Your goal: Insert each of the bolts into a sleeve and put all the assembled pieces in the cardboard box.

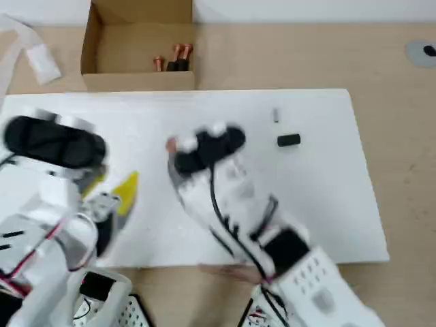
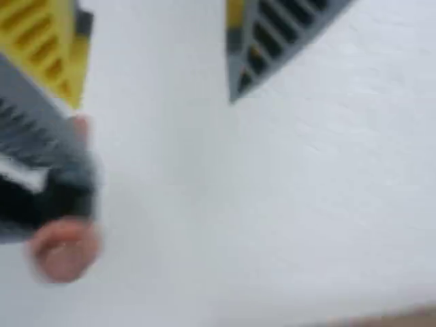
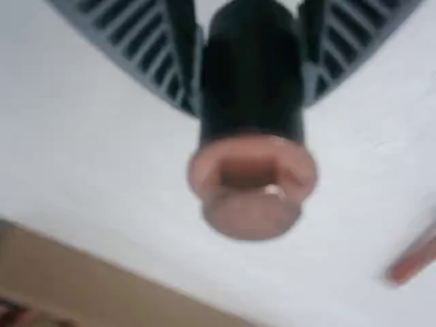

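The sleeved bolt (image 3: 251,184) sits pinched in the right gripper (image 3: 251,92) mid-frame in the high view, above the white board (image 1: 327,204) and well short of the cardboard box (image 1: 92,54) at upper left. The left gripper (image 2: 153,95), lower left, is spread with nothing in it. The hold seems to be on the sleeve alone, so a jolt might shake the bolt loose.

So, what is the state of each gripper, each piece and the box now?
Right gripper: shut on the assembled piece.
Left gripper: open, empty.
Assembled piece: bolt in sleeve, held over the white board.
Loose sleeve: lying on the board, not assembled.
Cardboard box: open, finished pieces inside.
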Motion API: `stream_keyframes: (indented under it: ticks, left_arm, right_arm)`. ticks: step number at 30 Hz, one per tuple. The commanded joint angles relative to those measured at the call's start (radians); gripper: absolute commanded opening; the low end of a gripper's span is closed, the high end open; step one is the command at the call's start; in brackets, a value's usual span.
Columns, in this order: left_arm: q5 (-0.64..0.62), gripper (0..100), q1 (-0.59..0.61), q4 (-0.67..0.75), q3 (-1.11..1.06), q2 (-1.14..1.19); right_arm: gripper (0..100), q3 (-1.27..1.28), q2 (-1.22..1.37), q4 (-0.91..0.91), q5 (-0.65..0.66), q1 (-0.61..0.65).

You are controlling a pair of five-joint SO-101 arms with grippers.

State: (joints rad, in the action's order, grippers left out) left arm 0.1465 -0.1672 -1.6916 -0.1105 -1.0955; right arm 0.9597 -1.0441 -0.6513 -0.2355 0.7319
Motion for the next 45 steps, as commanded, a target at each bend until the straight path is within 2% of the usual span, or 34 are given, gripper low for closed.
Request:
stream_keyframes:
  ticks: [1, 6, 10, 14, 20, 24, 28, 32, 35, 38, 42, 45]
  left_arm:
    - [0.008, 15, 0.153, 0.000, 0.064, 0.048]
    - [0.002, 13, 0.373, 0.097, -0.038, 0.059]
    - [0.002, 7, 0.479, 0.172, -0.166, 0.059]
    - [0.006, 6, 0.517, 0.181, -0.222, 0.058]
    - [0.005, 6, 0.520, 0.183, -0.256, 0.058]
    - [0.008, 6, 0.520, 0.183, -0.285, 0.058]
    - [0.009, 6, 0.520, 0.193, -0.331, 0.058]
    - [0.003, 13, 0.520, 0.239, -0.405, 0.059]
    - [-0.031, 20, 0.522, 0.272, -0.471, 0.068]
    - [-0.075, 21, 0.557, 0.313, -0.529, 0.071]
    - [-0.002, 21, 0.592, 0.341, -0.535, 0.137]
    - [0.081, 21, 0.618, 0.316, -0.479, 0.300]
  right_arm:
    - [0.9, -0.395, 0.360, 0.002, -0.005, -0.085]
    - [0.9, -0.883, 0.843, 0.005, -0.003, -0.162]
    - [0.9, -1.303, 1.231, 0.005, -0.003, -0.188]
    - [0.9, -1.738, 1.618, 0.005, 0.002, -0.205]
    - [0.9, -2.368, 2.187, 0.054, 0.132, -0.206]
    - [2.0, -2.637, 2.503, 0.103, 0.213, -0.214]
    - [15.0, -2.589, 2.566, 0.114, 0.212, -0.234]
    - [23.2, -2.565, 2.559, 0.087, 0.210, -0.239]
    - [24.6, -2.615, 2.559, 0.003, 0.210, -0.237]
    - [24.6, -2.629, 2.529, -0.066, 0.209, -0.240]
    - [24.6, -2.626, 2.407, -0.195, 0.209, -0.266]
    - [24.6, -2.626, 2.312, -0.272, 0.209, -0.294]
